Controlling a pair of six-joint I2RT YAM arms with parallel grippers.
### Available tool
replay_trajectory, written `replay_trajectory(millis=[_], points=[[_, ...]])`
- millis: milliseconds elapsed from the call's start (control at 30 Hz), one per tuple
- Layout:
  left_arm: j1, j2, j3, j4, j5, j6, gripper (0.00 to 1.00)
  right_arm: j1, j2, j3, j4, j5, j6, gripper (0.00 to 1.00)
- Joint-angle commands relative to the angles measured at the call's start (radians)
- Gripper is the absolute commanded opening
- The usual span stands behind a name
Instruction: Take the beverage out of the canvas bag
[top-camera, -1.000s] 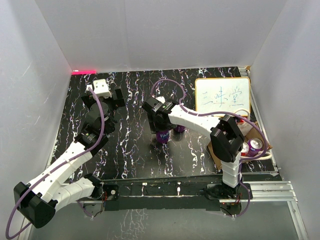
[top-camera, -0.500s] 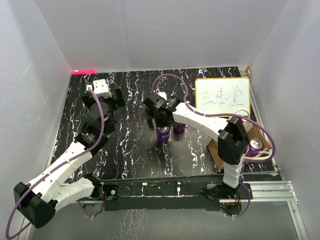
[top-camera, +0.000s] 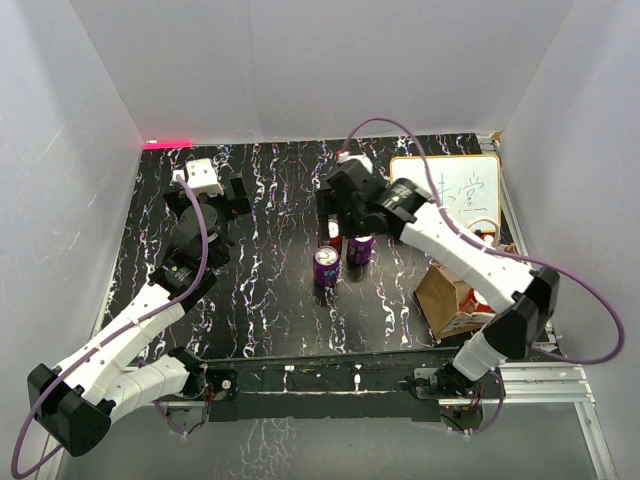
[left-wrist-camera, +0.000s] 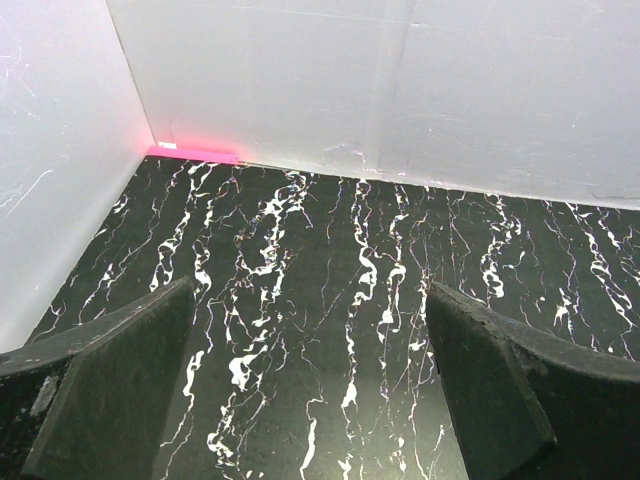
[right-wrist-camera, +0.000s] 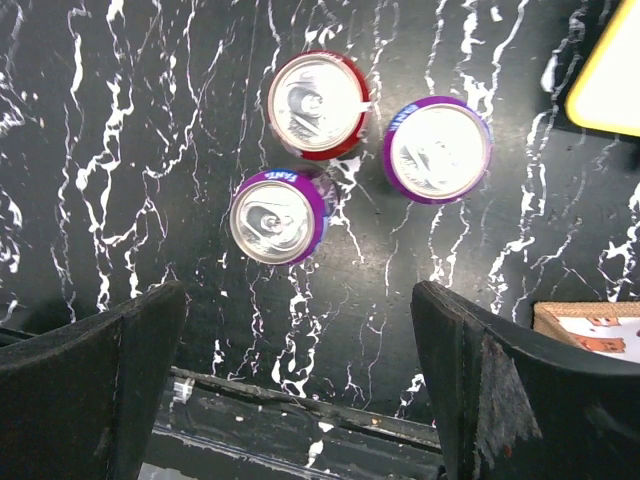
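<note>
The tan canvas bag (top-camera: 443, 300) stands at the table's right front; my right arm crosses its opening and hides part of what is inside. Its corner also shows in the right wrist view (right-wrist-camera: 590, 328). Three beverage cans stand upright together mid-table: a purple one (top-camera: 326, 267) (right-wrist-camera: 277, 215), a second purple one (top-camera: 360, 248) (right-wrist-camera: 437, 149) and a red one (top-camera: 334, 234) (right-wrist-camera: 318, 103). My right gripper (top-camera: 339, 210) (right-wrist-camera: 300, 335) hangs above them, open and empty. My left gripper (top-camera: 232, 195) (left-wrist-camera: 310, 385) is open at the back left, over bare table.
A white board with blue writing (top-camera: 445, 190) lies at the back right, behind the bag. White walls close in the black marbled table (top-camera: 260, 300) on three sides. A pink strip (left-wrist-camera: 195, 153) marks the back left corner.
My right gripper has opened, let go of the nearer purple can and risen, moving back and to the right. The can now stands alone on the table. The left arm has not moved.
</note>
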Motion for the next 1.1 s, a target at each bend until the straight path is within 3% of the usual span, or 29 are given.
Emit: replay_trajectory(millis=[0, 233, 533, 733, 1067], points=[[0.004, -0.016, 0.002, 0.008, 0.004, -0.012, 0.97, -0.096, -0.128, -0.034, -0.044, -0.01, 0.007, 0.97], [-0.009, -0.02, 0.001, 0.011, 0.004, -0.012, 0.97, -0.283, -0.286, -0.124, -0.178, 0.14, 0.066, 0.86], [-0.039, -0.026, -0.001, 0.019, -0.004, 0.001, 0.97, -0.459, -0.373, -0.214, -0.257, 0.245, 0.117, 0.81], [-0.054, -0.034, -0.001, 0.024, -0.01, 0.011, 0.97, -0.543, -0.4, -0.234, -0.257, 0.258, 0.128, 0.77], [-0.074, -0.036, -0.002, 0.032, -0.017, 0.022, 0.97, -0.58, -0.455, -0.271, -0.262, 0.254, 0.143, 0.76]])
